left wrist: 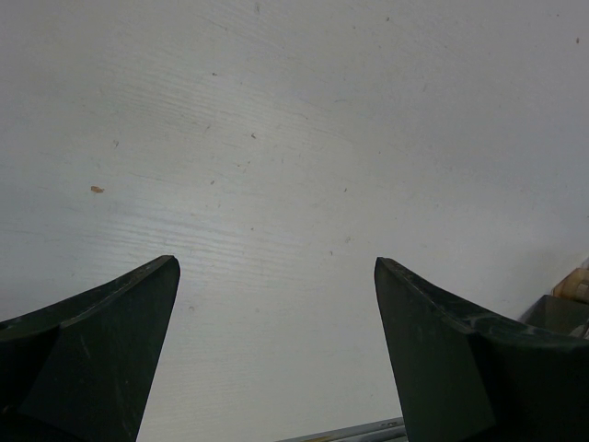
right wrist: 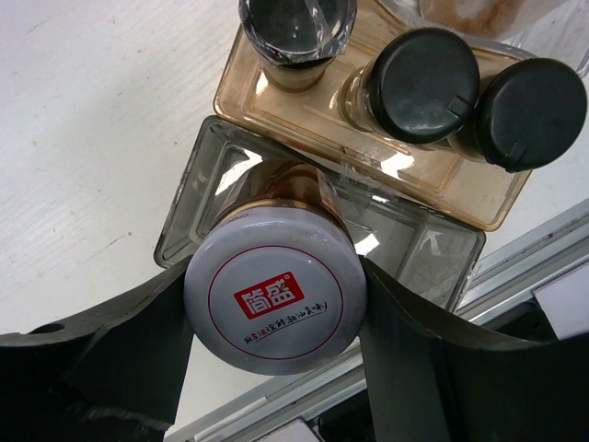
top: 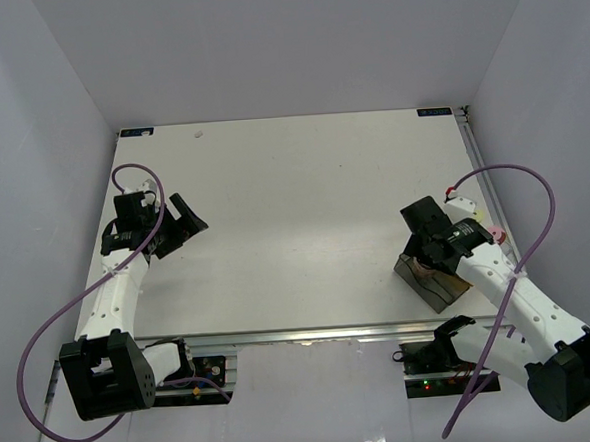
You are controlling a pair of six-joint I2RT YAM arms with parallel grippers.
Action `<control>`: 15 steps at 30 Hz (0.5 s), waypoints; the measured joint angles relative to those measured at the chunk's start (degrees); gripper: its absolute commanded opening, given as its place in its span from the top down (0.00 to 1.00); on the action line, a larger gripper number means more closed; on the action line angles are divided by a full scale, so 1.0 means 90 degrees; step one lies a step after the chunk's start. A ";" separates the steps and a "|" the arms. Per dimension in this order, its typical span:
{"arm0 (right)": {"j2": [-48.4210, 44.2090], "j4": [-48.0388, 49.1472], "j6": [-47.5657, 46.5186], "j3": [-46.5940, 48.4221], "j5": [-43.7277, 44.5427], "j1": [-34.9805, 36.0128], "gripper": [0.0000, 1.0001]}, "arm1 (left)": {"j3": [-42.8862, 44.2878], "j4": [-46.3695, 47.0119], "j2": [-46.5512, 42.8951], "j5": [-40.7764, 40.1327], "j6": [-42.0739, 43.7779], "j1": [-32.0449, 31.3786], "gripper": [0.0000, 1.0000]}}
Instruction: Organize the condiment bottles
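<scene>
A white-lidded jar [right wrist: 274, 296] is pinched between the right fingers [right wrist: 110, 354], over a clear tray [right wrist: 433, 253]; the left fingers [left wrist: 92, 359] are spread above the tabletop [left wrist: 294, 138].

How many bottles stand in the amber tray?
3: two black-capped bottles side by side at the right, one glossy dark-capped bottle at the left; others may be cut off above.
</scene>
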 measured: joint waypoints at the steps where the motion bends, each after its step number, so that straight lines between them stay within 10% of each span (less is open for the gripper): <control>1: -0.0012 0.0050 0.0007 -0.0069 -0.0021 -0.0014 0.92 | 0.0000 -0.0002 0.0000 0.0000 0.0000 0.0000 0.02; 9: -0.0170 0.0180 0.0176 -0.0337 -0.0051 -0.0057 0.92 | 0.0000 -0.0001 0.0000 -0.0002 0.0000 0.0000 0.02; 15: -0.0312 0.0248 0.0316 -0.0401 -0.0060 -0.0061 0.70 | 0.0000 -0.0002 0.0000 -0.0004 0.0000 0.0000 0.02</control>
